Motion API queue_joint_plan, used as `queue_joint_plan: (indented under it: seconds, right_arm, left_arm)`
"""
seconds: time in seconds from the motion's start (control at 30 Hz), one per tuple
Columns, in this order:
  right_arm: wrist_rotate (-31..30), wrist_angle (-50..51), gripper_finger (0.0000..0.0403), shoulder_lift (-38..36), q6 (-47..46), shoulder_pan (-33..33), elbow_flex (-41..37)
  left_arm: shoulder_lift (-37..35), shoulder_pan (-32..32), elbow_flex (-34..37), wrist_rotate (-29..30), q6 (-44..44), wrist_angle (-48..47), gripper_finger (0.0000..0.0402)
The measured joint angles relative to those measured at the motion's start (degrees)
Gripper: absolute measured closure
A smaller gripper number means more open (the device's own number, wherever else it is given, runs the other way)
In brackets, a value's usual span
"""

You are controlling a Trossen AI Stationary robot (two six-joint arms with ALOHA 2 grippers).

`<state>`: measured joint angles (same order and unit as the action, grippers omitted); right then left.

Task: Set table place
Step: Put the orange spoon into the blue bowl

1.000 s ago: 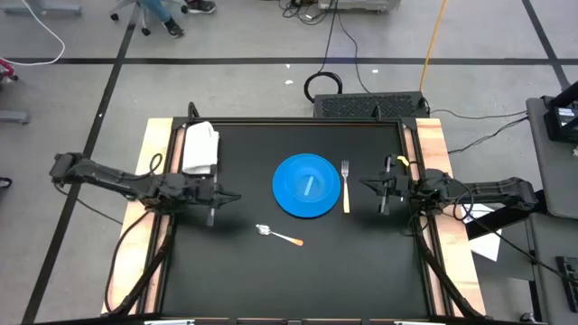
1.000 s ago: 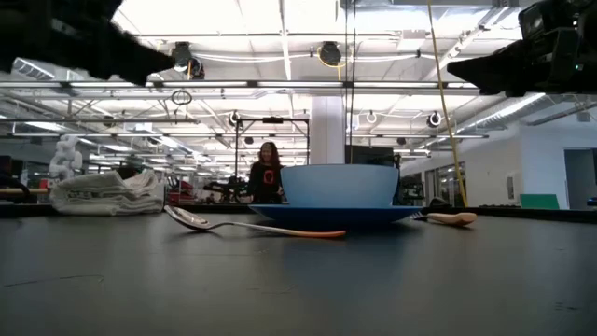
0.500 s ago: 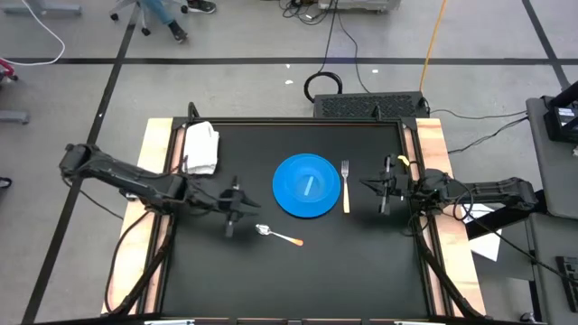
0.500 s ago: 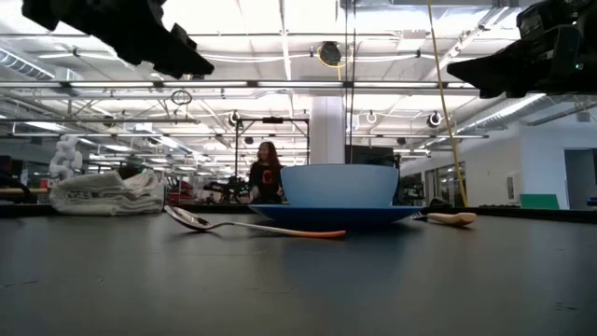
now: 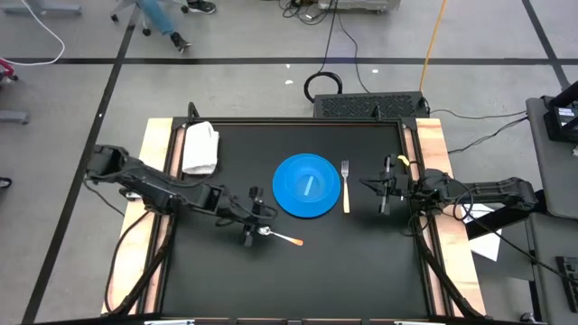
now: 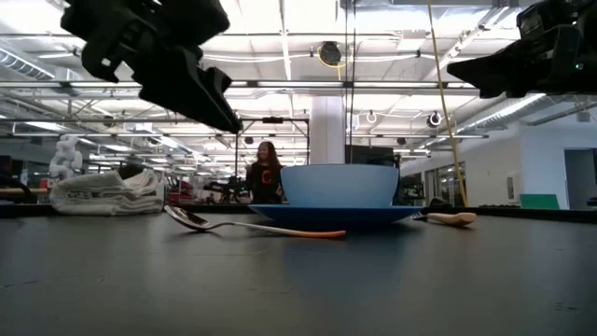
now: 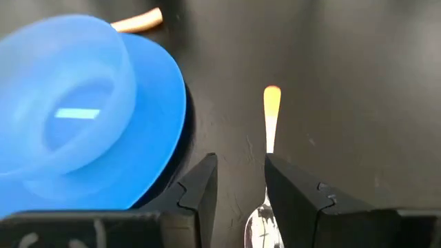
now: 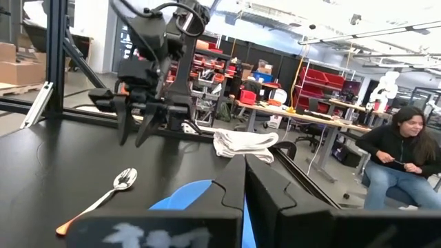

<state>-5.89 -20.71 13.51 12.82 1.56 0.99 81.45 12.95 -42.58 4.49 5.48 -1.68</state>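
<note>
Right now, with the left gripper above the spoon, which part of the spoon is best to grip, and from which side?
Probably the thin handle of the spoon, just behind the bowl, from straight above. It lies flat on the table, and the open left gripper already hangs over the bowl end.

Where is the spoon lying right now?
In the high view the spoon lies on the black table, just in front of the blue plate, left of centre, with the left gripper over its bowl end.
</note>
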Motion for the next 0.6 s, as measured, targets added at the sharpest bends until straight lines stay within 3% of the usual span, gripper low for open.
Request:
queue_joint_plan:
  seconds: [0.4,0.6]
  right_arm:
    - [0.00,0.06,0.0403,0.01,-0.09,0.00,0.00]
    - [0.00,0.44,0.0403,0.03,-0.12,0.00,0.00]
  left_arm:
    - [10.32,0.09,-4.75,-0.74,-2.67,0.66,0.0275]
    - [14.29,0.19,-5.67,-4.48,-2.86,1.64,0.0275]
